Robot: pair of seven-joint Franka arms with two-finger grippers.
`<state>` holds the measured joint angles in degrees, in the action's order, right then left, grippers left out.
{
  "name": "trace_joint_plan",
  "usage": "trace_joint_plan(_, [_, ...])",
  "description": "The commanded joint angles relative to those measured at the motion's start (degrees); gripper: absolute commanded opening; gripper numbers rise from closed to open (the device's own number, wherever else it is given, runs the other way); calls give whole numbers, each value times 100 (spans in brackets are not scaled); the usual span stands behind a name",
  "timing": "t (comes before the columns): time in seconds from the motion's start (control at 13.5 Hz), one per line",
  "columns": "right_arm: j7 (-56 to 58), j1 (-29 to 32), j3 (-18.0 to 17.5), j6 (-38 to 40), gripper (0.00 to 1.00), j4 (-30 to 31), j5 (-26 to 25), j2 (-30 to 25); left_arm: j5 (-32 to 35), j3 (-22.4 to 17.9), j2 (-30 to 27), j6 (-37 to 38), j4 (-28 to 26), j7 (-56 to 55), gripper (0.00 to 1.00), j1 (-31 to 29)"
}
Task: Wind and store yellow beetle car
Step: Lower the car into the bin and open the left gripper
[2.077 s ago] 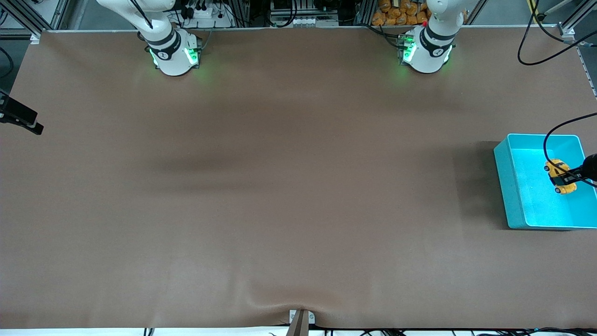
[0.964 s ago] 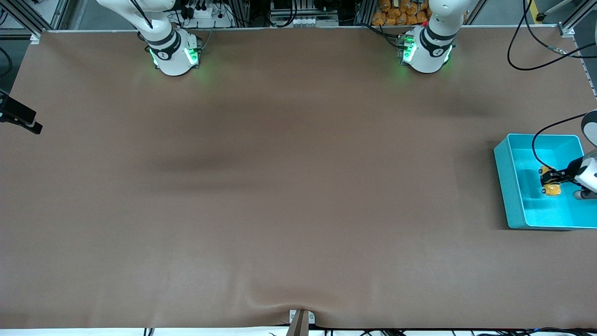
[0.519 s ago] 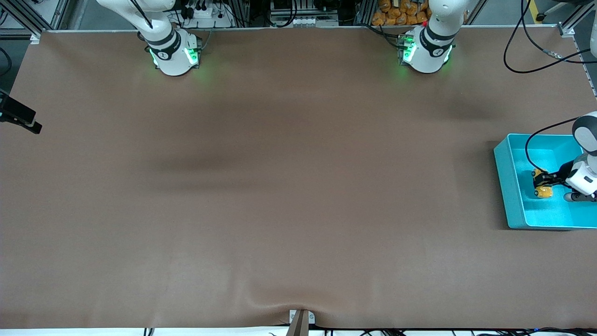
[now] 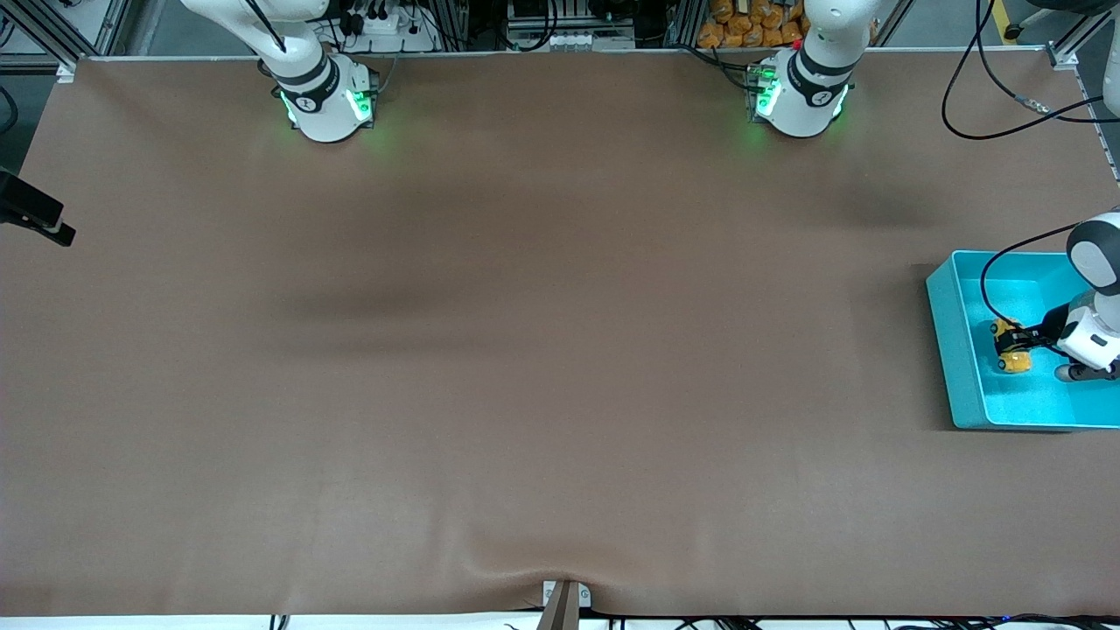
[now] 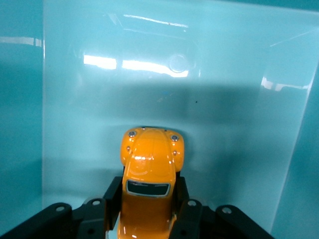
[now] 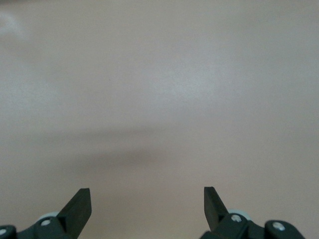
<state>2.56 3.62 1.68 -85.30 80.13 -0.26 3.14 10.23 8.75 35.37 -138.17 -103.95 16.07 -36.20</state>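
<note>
While the left hand [image 4: 1022, 339] reaches down into the turquoise bin [image 4: 955, 350], it grips the yellow beetle car [image 4: 1011, 346] by its sides, nose pointing out past the fingers [image 5: 110, 198]. The right hand [image 6: 147, 201] waits over the bare brown bench [image 4: 525, 350], fingers spread apart.

Robotics lab bench, not a home or shop; two white robot arm bases [image 4: 328, 101] with green status lights bolted along one table edge; plain brown mat [image 4: 525, 350] over the whole table; aluminium frame rails [image 4: 52, 31], power strips and loose black cables [image 4: 997, 96] around it; camera mount [image 4: 35, 219] clamped at one end.
</note>
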Motion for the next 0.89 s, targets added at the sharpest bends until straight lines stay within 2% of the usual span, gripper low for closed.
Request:
trace_joint_plan(0.0, [-107, 33, -19, 58, 100, 20, -35, -103, 199, 30, 31, -105, -20, -114, 0, -27])
trace_joint_plan(0.15, [-98, 33, -19, 58, 100, 11, -44, -103, 199, 30, 40, -114, -20, -78, 0, -45])
trace_joint_plan(0.22, [-98, 33, -19, 75, 100, 2, -44, -103, 199, 30, 40, -114, -20, -78, 6, -45])
trace_joint_plan(0.3, [-98, 25, -27, 110, 100, 2, -53, -103, 199, 30, 40, -114, -20, -87, 48, -45])
trace_joint_plan(0.37, [-90, 24, -27, 145, 100, 2, -96, -103, 199, 30, 40, -114, -20, -78, 97, -45])
trace_joint_plan(0.45, [-81, 24, -19, 172, 100, -15, -105, -103, 199, 39, -4, -105, -20, -78, 100, -36])
trace_joint_plan(0.82, [-98, 24, -36, 181, 100, -77, -105, -94, 199, 118, -416, -26, 15, -122, 100, 17])
